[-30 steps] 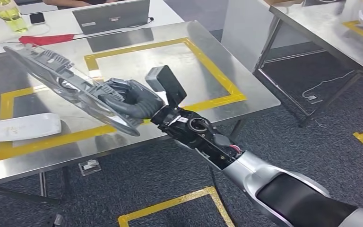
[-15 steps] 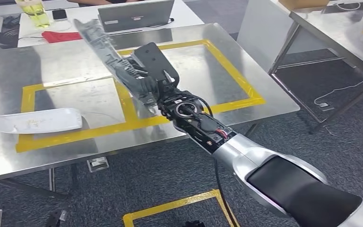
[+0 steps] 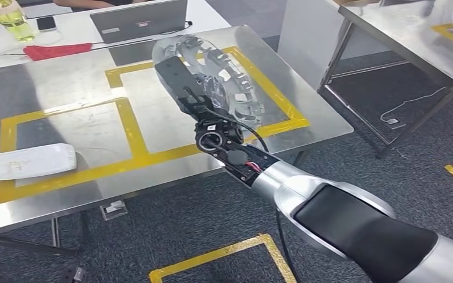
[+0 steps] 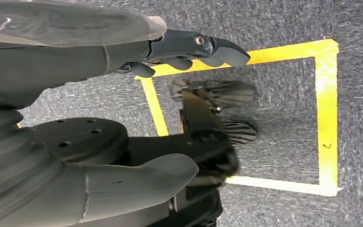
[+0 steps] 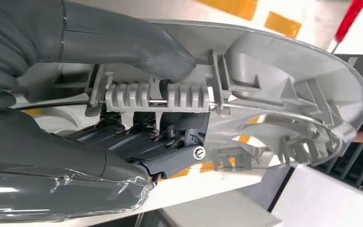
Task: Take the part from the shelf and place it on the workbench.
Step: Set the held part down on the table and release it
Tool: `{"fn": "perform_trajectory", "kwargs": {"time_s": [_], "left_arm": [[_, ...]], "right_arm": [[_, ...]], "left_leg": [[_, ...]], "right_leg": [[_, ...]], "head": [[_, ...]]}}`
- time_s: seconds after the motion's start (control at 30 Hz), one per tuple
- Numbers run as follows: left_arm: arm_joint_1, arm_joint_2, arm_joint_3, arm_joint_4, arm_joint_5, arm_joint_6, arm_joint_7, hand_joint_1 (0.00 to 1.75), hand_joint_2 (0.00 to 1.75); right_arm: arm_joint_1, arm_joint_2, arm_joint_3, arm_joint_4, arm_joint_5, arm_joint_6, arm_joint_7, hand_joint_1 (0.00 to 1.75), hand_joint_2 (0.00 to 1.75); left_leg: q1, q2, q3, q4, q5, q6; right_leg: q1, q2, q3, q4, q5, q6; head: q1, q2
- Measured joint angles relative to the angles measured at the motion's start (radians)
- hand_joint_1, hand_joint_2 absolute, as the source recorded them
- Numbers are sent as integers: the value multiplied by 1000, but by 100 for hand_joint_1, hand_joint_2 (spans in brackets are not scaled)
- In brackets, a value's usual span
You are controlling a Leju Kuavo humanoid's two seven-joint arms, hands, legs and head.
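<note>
The part [image 3: 227, 73] is a grey plastic shell with ribs and clips. My right hand [image 5: 137, 142] grips it along one ribbed edge, thumb over the top and dark fingers underneath. In the head view the part hangs tilted above the right yellow-taped square [image 3: 271, 88] of the steel workbench [image 3: 65, 82], and the wrist camera box [image 3: 177, 76] hides most of the hand. My left hand [image 4: 52, 71] hangs over grey carpet with its fingers apart and nothing in it.
A white curved part [image 3: 26, 160] lies in the left taped square. Behind the bench a white table holds a laptop [image 3: 138, 20], a red cloth [image 3: 56, 50], a phone [image 3: 46, 22] and a green bottle [image 3: 10, 17]. A second steel table [image 3: 401, 35] stands at the right.
My right arm has swung the part from above the left taped square across to the right one and turned it over. The head camera shifted slightly in between.
</note>
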Motion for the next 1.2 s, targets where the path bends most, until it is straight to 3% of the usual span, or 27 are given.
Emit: {"fn": "perform_trajectory", "kwargs": {"time_s": [0.07, 0.1, 0.23, 0.3, 0.37, 0.4, 0.43, 0.47, 0.53, 0.57, 0.6, 0.7, 0.77, 0.83, 0.9, 0.93, 0.97, 1.03, 1.1, 1.2], "left_arm": [[-3, 1, -2, 0, 0, 0, 0, 0, 175], [-4, 0, -3, 0, 0, 0, -1, 0, 175], [-4, -1, -11, 0, -1, -1, -2, 0, 175], [-4, -1, -13, 0, -3, -2, -4, 0, 175], [-4, 0, -14, 0, -6, -3, -4, 0, 175], [-4, 0, -15, 0, -8, -3, -5, 0, 175], [-3, 0, -17, 0, -10, -4, -7, 0, 175], [-2, -1, -19, 0, -13, -5, -9, 0, 175], [-2, -1, -22, 0, -18, -7, -15, 0, 175], [-3, -1, -24, 0, -19, -9, -18, 0, 175], [-4, -1, -25, 0, -20, -10, -21, 0, 175], [-4, 1, -32, 0, -17, -14, -23, 0, 175], [-4, 1, -38, 0, -12, -18, -23, 0, 175], [-4, 1, -43, 0, -8, -21, -22, 0, 175], [-4, 1, -45, 0, -6, -21, -18, 0, 175], [-4, 1, -46, 0, -6, -21, -16, 0, 131], [-4, 1, -47, 0, -7, -20, -13, 0, 87], [-5, 2, -52, 0, -8, -18, -11, 0, 0], [-7, 7, -58, 0, -3, -17, -11, 0, 0], [-8, 9, -60, 0, 7, -16, -11, 0, 0]], "right_arm": [[-8, 0, 4, 10, 4, -2, 5, 175, 175], [-11, 0, 5, 14, 11, -3, 11, 175, 175], [-13, -2, 3, 31, 167, -10, 72, 175, 175], [-10, -6, -10, 35, 314, -11, 103, 175, 175], [2, -7, -30, 35, 491, -11, 129, 175, 175], [13, -8, -43, 32, 592, -11, 144, 175, 175], [26, -8, -60, 26, 706, -11, 160, 175, 175], [38, -8, -79, 17, 810, -11, 170, 175, 175], [51, -5, -119, -1, 964, -12, 177, 175, 175], [53, -1, -138, -8, 1008, -12, 175, 175, 175], [56, 3, -156, -12, 1032, -13, 172, 175, 175], [70, 9, -199, -23, 1039, -16, 173, 175, 175], [75, 12, -216, -27, 1016, -16, 180, 87, 87], [78, 16, -232, -29, 998, -16, 177, 0, 0], [85, 18, -250, -29, 984, -16, 164, 0, 0], [88, 18, -259, -29, 978, -16, 157, 0, 0], [90, 19, -266, -29, 974, -16, 151, 0, 0], [89, 22, -278, -29, 969, -17, 146, 0, 0], [85, 24, -289, -29, 959, -18, 145, 0, 0], [84, 25, -299, -29, 933, -20, 137, 0, 0]], "left_leg": [[-1, 0, 56, -127, 52, 6], [-3, -1, 69, -156, 58, 10], [-3, -2, 77, -171, 57, 30], [0, -2, 82, -176, 58, 39], [-1, -1, 84, -176, 57, 43], [-1, -2, 85, -176, 56, 44], [-1, -2, 87, -175, 55, 44], [-1, -3, 90, -174, 53, 43], [-1, -5, 95, -171, 46, 38], [-2, -6, 96, -167, 43, 34], [-4, -6, 97, -166, 42, 29], [-6, -6, 97, -170, 43, 16], [-5, -3, 86, -141, 20, 7], [-4, 0, 33, -23, -44, 0], [-4, 0, -32, 115, -95, -1], [-5, 0, -46, 141, -95, 1], [-6, 0, -38, 120, -73, 5], [-10, 0, 27, -21, 1, 20], [-19, 2, 86, -145, 44, 35], [-25, 4, 100, -178, 49, 41]], "right_leg": [[3, 3, -1, 6, -5, 7], [5, 5, -3, 8, -7, 11], [5, 3, -10, 26, -24, 31], [2, -1, -47, 114, -77, 42], [1, -3, -112, 260, -141, 49], [0, -4, -136, 309, -154, 50], [-1, -4, -143, 322, -148, 51], [-3, -4, -130, 289, -120, 50], [-5, -4, -64, 148, -46, 47], [-5, -4, -34, 84, -22, 46], [-4, -3, -15, 44, -12, 43], [-2, -1, -5, 22, -14, 29], [-5, 0, -1, 14, -9, 17], [-6, 0, 0, 11, -7, 10], [-3, -1, 0, 11, -7, 7], [-1, -1, 1, 11, -7, 7], [1, 0, 2, 11, -8, 6], [4, 1, 7, 11, -9, 6], [8, 2, 7, 12, -11, 9], [7, 1, 5, 11, -12, 20]], "head": [[-3, 0], [-3, 0], [4, 0], [13, 0], [22, 0], [25, 0], [30, 0], [34, 0], [45, 0], [47, 0], [47, 0], [40, 0], [33, 0], [17, 0], [3, 0], [1, 0], [-1, 0], [-3, 0], [-4, 0], [-3, 0]]}}
